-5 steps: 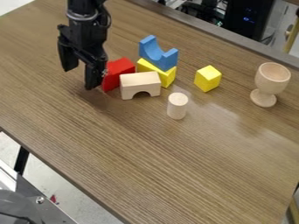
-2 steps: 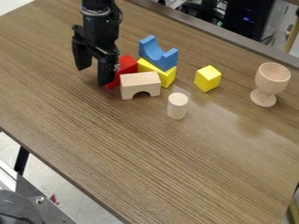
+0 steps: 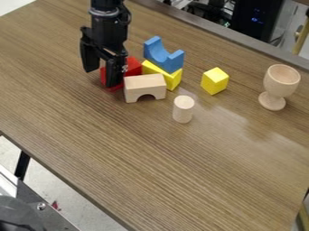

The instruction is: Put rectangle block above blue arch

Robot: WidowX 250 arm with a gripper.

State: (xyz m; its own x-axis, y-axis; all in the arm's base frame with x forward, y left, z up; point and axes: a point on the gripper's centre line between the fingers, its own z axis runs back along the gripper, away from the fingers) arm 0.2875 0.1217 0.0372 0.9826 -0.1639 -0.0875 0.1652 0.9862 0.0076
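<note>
- We see the wide wooden table (image 3: 151, 158) bearing the same layout as a moment ago, so the only news is around the arm.
- The black arm (image 3: 110, 25) has swung rightward in the view and slightly towards the far edge, bringing its gripper (image 3: 102, 77) down by the red block. Its two fingers stand apart, one on the left and the other in front of the block; we cannot tell whether either touches it.
- The wooden goblet (image 3: 281, 82) stands upright well off to the right, out of our way.
- The red block (image 3: 134, 66) (our best guess at the rectangle block) now shows on both sides of the nearer finger and seems to have turned or slid a little. For the task, we judge we are lining up a grasp, with the lift and placement ahead.
- The blue arch (image 3: 163, 56) rests with its hollow upward on the yellow block (image 3: 171, 78); we would need to bridge its two raised ends gently, lest it tip.
- The natural wood arch (image 3: 144, 85) sits close in front of the red block, crowding the right side of our grasp.
- The yellow cube (image 3: 214, 81) stands apart to the right.
- The small wooden cylinder (image 3: 183, 109) stands upright nearer the camera, clear of our likely route.
</note>
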